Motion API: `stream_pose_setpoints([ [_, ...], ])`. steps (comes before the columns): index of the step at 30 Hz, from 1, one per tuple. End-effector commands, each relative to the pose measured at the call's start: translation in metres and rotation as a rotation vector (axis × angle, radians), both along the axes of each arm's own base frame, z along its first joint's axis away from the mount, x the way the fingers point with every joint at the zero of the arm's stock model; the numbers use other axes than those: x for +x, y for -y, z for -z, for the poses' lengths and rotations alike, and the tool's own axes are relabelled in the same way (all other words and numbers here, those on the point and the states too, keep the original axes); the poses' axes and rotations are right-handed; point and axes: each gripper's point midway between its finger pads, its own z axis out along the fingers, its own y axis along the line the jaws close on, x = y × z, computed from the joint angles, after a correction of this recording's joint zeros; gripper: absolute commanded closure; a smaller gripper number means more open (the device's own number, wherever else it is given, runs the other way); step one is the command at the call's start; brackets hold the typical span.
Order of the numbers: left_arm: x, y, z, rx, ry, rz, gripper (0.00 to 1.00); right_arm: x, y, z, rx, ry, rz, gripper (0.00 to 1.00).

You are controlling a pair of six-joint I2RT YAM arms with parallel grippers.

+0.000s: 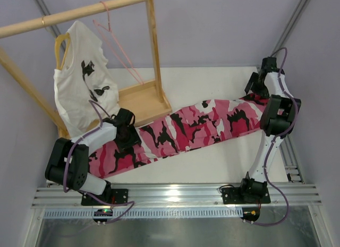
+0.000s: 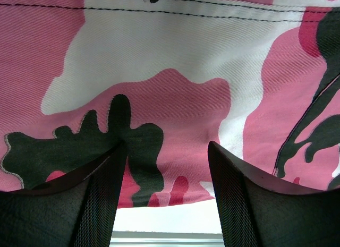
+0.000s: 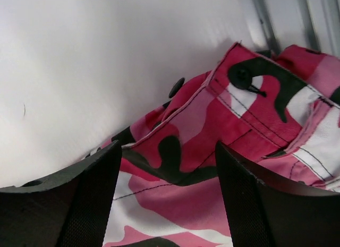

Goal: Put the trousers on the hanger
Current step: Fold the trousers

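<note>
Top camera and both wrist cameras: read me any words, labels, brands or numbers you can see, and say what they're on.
No readable text in any view.
On the white T-shirt, the black print shows shapes only, with no letters that can be made out.
On the trousers, there is only the camouflage pattern; no label or tag shows.

we log: trousers (image 1: pixel 180 131) flat across table (image 1: pixel 212 162), near-left edge to far-right edge | rack (image 1: pixel 143 98) at far-left corner, just behind trousers | hanger (image 1: pixel 125 53) on its rail | T-shirt (image 1: pixel 85 93) left of hanger
</note>
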Motion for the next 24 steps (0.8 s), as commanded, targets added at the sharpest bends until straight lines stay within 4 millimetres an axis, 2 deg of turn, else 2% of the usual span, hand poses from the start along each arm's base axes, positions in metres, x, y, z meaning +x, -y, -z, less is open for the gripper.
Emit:
stream_pose_setpoints([
  [1, -0.026, -0.014, 0.035, 0.066, -0.099, 0.007, 0.36, 0.011, 0.007, -0.025, -0.043, 0.114, -0.143, 0.26],
  [7, -0.027, -0.016, 0.036, 0.07, -0.098, 0.011, 0.36, 0.009, 0.024, 0.008, -0.071, 0.042, -0.155, 0.32],
  [9, -0.029, -0.014, 0.04, 0.061, -0.106, 0.005, 0.36, 0.015, 0.027, 0.01, -0.078, 0.046, -0.132, 0.49],
  [10, -0.03, -0.014, 0.04, 0.057, -0.109, 0.004, 0.35, 0.016, 0.029, 0.019, -0.074, 0.035, -0.118, 0.56],
  [11, -0.03, -0.012, 0.042, 0.049, -0.112, 0.004, 0.35, 0.019, 0.03, 0.02, -0.066, 0.044, -0.08, 0.67],
  [12, -0.032, -0.011, 0.044, 0.044, -0.12, 0.004, 0.36, 0.026, 0.032, 0.016, -0.07, 0.071, -0.059, 0.72],
  [13, -0.033, -0.011, 0.046, 0.039, -0.125, 0.0, 0.36, 0.03, 0.033, 0.023, -0.063, 0.075, -0.046, 0.77],
  [15, -0.036, -0.011, 0.053, 0.043, -0.141, 0.001, 0.36, 0.042, 0.036, 0.016, -0.047, 0.106, 0.002, 0.96],
  [17, -0.039, -0.006, 0.054, 0.016, -0.161, 0.003, 0.37, 0.046, 0.04, 0.023, -0.053, 0.097, 0.034, 0.96],
  [18, -0.04, -0.006, 0.056, 0.016, -0.166, 0.003, 0.37, 0.049, 0.046, 0.016, -0.055, 0.105, 0.067, 0.96],
  [24, -0.04, -0.005, 0.058, 0.007, -0.157, -0.002, 0.38, 0.05, 0.076, 0.002, -0.027, 0.203, 0.256, 0.96],
])
